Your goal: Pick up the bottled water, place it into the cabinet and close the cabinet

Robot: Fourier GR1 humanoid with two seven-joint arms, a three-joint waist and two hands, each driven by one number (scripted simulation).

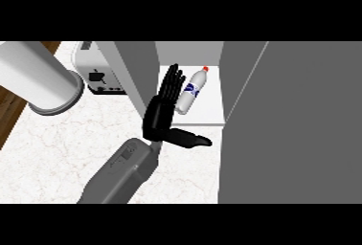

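The left hand (164, 112) is open, fingers straight and pointing away, thumb stuck out to the right (its grey forearm runs off the lower edge). Just right of its fingers the bottled water (191, 92) lies tilted on the cabinet (209, 115) shelf, its lower end partly hidden behind the fingers. Left of the hand, a toaster (97, 72) is cut off at the top.

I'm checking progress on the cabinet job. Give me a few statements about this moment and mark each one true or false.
1. The bottled water lies on its side inside the cabinet. True.
2. The left hand grips the bottle. False: its fingers are straight, beside the bottle.
3. A toaster stands left of the cabinet. True.
4. The right hand rests on the counter. False: it does not show.
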